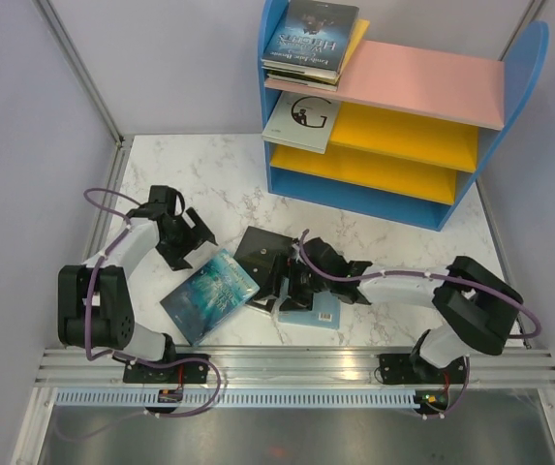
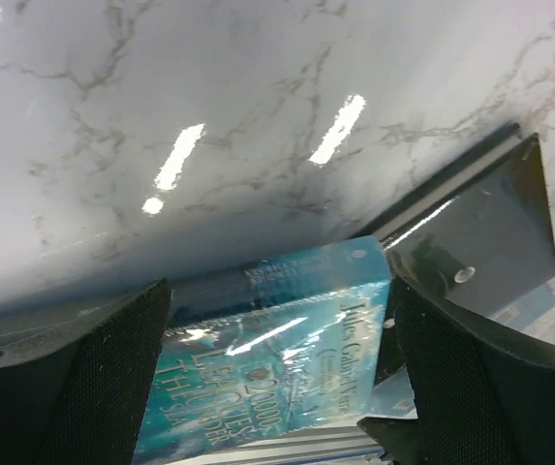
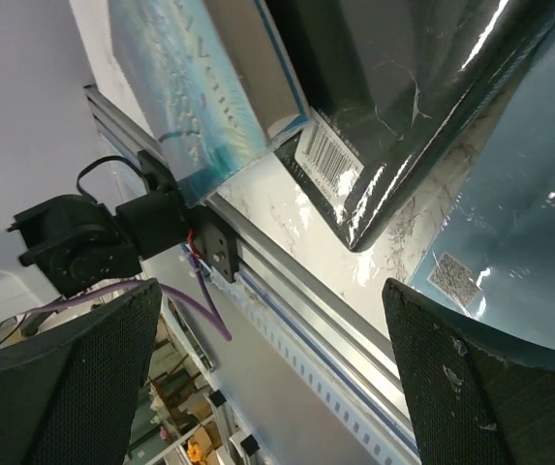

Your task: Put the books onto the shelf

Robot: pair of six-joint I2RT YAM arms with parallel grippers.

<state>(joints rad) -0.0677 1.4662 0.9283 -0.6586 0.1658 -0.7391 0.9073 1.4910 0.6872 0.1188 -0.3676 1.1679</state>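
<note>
Left gripper, fingers apart, hovers left of the teal book. Right gripper, fingers apart, sits over the black book and pale blue book on the table. The shelf stands far right.

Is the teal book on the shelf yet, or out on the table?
Out: the teal book lies cover-up on the table, well short of the shelf.

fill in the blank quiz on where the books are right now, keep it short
The stack of books rests on the shelf's ____ top board.
The number of books lying on the table is ____.
In the top view, the teal book lies ____ of the black book.
The white book marked G sits on a ____ board.
Missing: pink; three; left; yellow.
</note>
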